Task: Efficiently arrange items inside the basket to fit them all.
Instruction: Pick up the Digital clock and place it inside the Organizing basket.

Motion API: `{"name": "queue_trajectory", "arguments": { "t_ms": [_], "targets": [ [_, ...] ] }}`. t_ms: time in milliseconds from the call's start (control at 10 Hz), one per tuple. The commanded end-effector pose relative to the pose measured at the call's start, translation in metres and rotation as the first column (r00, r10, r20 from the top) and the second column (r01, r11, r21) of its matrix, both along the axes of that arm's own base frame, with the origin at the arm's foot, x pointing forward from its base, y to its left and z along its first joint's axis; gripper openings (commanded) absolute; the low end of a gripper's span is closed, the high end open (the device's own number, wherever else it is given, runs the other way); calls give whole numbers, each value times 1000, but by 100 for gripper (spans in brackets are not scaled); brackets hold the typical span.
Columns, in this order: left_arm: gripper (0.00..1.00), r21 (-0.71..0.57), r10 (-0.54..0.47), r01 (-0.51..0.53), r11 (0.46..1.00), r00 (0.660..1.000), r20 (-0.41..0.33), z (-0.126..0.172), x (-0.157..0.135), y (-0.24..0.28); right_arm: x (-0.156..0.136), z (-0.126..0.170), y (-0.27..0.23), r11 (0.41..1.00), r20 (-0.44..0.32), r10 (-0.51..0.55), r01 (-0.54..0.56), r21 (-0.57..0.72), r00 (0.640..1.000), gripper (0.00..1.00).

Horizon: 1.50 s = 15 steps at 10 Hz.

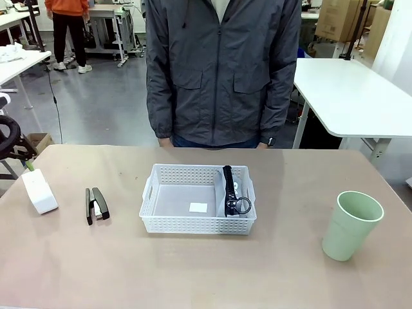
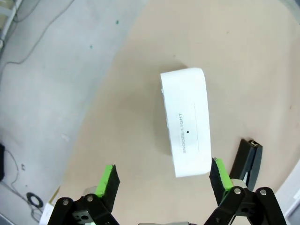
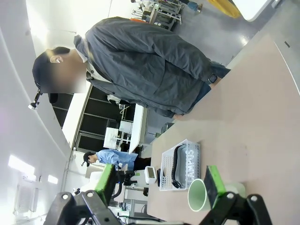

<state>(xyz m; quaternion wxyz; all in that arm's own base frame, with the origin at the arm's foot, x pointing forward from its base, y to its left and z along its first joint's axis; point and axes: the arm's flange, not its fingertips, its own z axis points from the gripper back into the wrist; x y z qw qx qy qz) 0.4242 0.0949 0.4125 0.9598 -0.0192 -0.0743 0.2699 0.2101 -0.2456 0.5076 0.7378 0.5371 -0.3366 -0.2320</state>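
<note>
At mid-surface we find the basket [image 1: 193, 225] holding the grey pouch [image 1: 228, 183]; white box [image 1: 40, 191] and stapler [image 1: 96, 205] left, green cup [image 1: 351, 225] right; left fingers [image 2: 108, 182] and right fingers [image 3: 214, 185] wide apart, empty.

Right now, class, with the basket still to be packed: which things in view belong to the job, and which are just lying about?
Belong to the job: white basket; grey pouch inside it; white box; black stapler; green cup.
Just lying about: white side table; cardboard boxes at the back; small carton on the floor.
</note>
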Motion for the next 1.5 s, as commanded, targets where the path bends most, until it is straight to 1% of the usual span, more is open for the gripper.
{"name": "queue_trajectory", "arguments": {
  "t_ms": [0,100,200,300,500,600,800,900,1000,1100,1300,1400],
  "targets": [
    [100,-70,6,-8,998,999,-37,-2,16,10,2,2,-2,1000,37,1,-1,-3,999,100],
    [100,-129,-50,40,991,996,-78,-9,23,12,2,2,-2,1000,37,1,-1,-3,999,100],
    [100,-165,-74,59,985,993,-90,-16,28,14,2,2,-2,1000,37,1,-1,-3,999,100],
    [100,-185,-82,62,981,991,-104,-24,34,14,2,2,-2,1000,37,1,-1,-3,999,100],
    [100,-220,-115,78,972,980,-160,-37,47,13,2,2,-2,1000,37,1,-1,-3,999,100],
    [100,-209,-102,60,976,976,-193,-43,51,12,2,2,-2,1000,37,1,-1,-3,999,100],
    [100,-190,-63,17,982,969,-237,-58,55,11,2,2,-2,1000,37,1,-1,-3,999,100],
    [100,-203,-57,4,979,965,-255,-69,59,10,2,2,-2,1000,37,1,-1,-3,999,100],
    [100,-245,-57,-3,970,969,-240,-77,63,11,2,2,-2,1000,37,1,-1,-3,999,100],
    [100,-232,-37,-15,972,974,-222,-83,66,13,2,2,-2,1000,37,1,-1,-3,999,100],
    [100,-201,22,-71,977,971,-236,-95,67,16,2,2,-2,1000,37,1,-1,-3,999,100],
    [100,-229,33,-88,970,972,-234,-99,67,17,2,2,-2,1000,37,1,-1,-3,999,100]
  ]
}}
